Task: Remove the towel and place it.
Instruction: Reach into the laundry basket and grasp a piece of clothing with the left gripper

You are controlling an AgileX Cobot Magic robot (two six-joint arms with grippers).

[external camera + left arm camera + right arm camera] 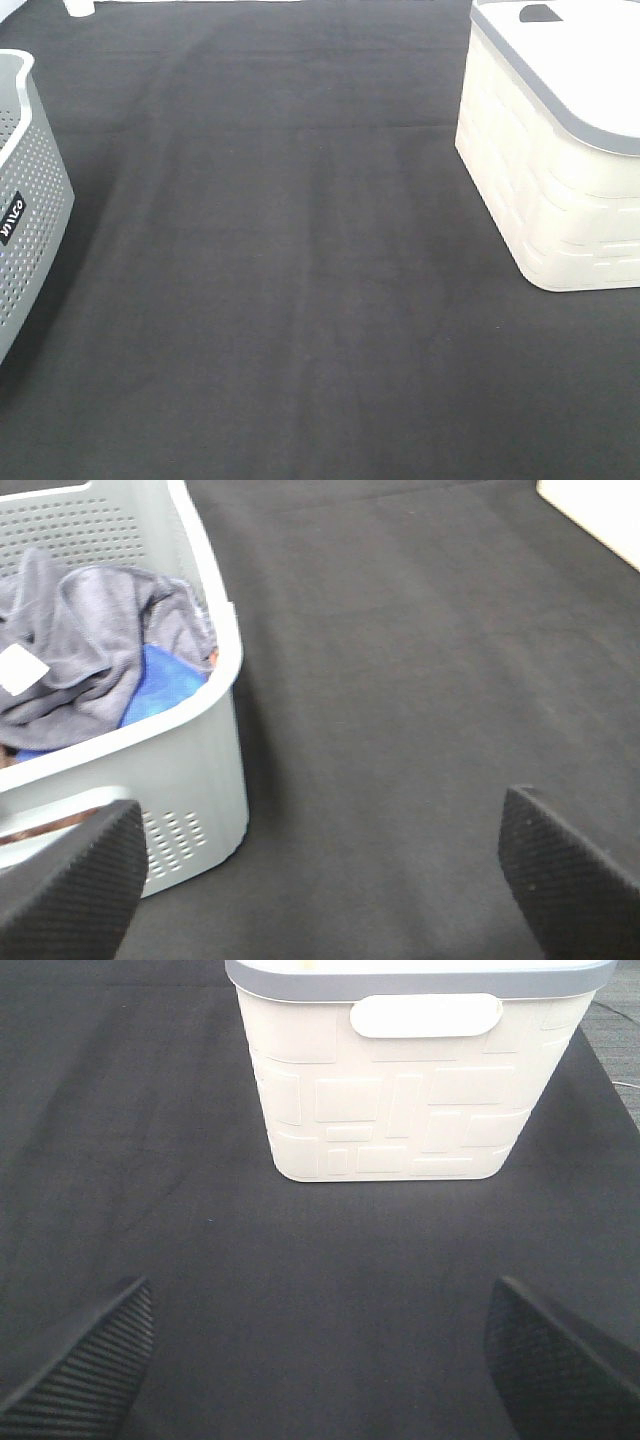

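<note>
The towel, a crumpled grey-lavender cloth with a small white tag, lies inside the light grey perforated basket in the left wrist view. My left gripper hovers open over the black covering just beside that basket, with nothing between its fingers. My right gripper is also open and empty, facing the cream basket from a short distance. In the exterior high view neither gripper shows, and the towel is hidden from that camera.
A blue cloth lies under the towel in the grey basket at the table's left edge. The cream basket with a grey rim stands at the back right. Black covering spreads between them.
</note>
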